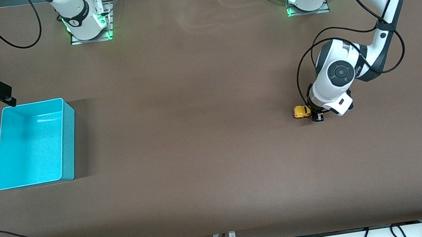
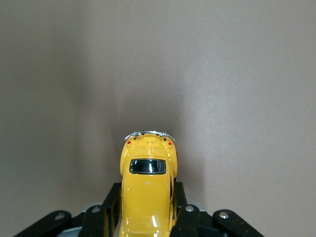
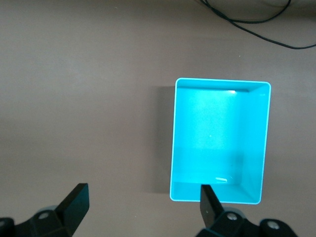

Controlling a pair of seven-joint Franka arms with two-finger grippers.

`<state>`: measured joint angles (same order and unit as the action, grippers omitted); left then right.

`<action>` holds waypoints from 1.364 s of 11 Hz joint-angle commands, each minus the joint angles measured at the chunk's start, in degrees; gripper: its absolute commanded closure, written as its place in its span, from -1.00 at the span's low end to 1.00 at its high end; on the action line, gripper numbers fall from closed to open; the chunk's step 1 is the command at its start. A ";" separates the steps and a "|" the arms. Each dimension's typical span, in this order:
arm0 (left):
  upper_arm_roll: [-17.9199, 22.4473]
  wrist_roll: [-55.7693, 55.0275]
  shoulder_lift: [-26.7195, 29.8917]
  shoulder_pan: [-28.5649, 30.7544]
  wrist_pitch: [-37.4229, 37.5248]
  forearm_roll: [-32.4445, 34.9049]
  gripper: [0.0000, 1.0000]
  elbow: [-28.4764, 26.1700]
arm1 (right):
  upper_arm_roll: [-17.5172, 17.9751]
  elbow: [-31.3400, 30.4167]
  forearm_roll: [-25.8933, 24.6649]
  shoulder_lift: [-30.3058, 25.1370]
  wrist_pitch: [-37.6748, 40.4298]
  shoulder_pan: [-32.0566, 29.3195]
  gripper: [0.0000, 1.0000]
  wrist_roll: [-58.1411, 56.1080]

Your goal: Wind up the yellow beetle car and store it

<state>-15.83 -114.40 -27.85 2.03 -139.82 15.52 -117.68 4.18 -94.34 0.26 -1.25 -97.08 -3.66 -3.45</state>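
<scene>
Brown tabletop (image 1: 205, 136): tiny yellow beetle-shaped toy car (image 2: 147, 190) was pinched by left gripper (image 2: 147, 217); right gripper (image 3: 143, 202) was held spread above turquoise plastic bin (image 3: 256, 128).

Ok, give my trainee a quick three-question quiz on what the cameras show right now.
1. True or false: the left end effector is shut on the car.
2. What lies in the bin? A) the car B) a cable C) nothing visible
3. Fill in: the right end effector, fingers open, hangs by the bin at the ____ arm's end of the table.

Key: 1 true; 2 C; 3 right
</scene>
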 commanded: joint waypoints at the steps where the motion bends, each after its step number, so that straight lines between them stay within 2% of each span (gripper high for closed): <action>1: 0.10 -3.28 -0.62 0.60 -0.63 3.02 1.00 0.52 | 0.13 1.26 -0.52 0.11 1.37 -0.30 -1.00 -0.68; 6: 1.85 -6.63 -1.85 2.09 -3.17 3.98 1.00 0.44 | 0.13 1.26 -0.52 0.11 1.37 -0.30 -1.00 -0.68; 10: 2.03 -6.97 -4.75 4.47 -6.16 8.46 1.00 0.35 | 0.13 1.26 -0.52 0.11 1.37 -0.30 -1.00 -0.68; 15: 2.03 -7.41 -6.07 11.23 -6.87 16.19 1.00 0.26 | 0.13 1.26 -0.52 0.11 1.37 -0.30 -1.00 -0.68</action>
<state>-14.11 -119.94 -29.48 9.06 -142.91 25.37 -118.23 4.18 -94.34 0.26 -1.25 -97.08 -3.66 -3.45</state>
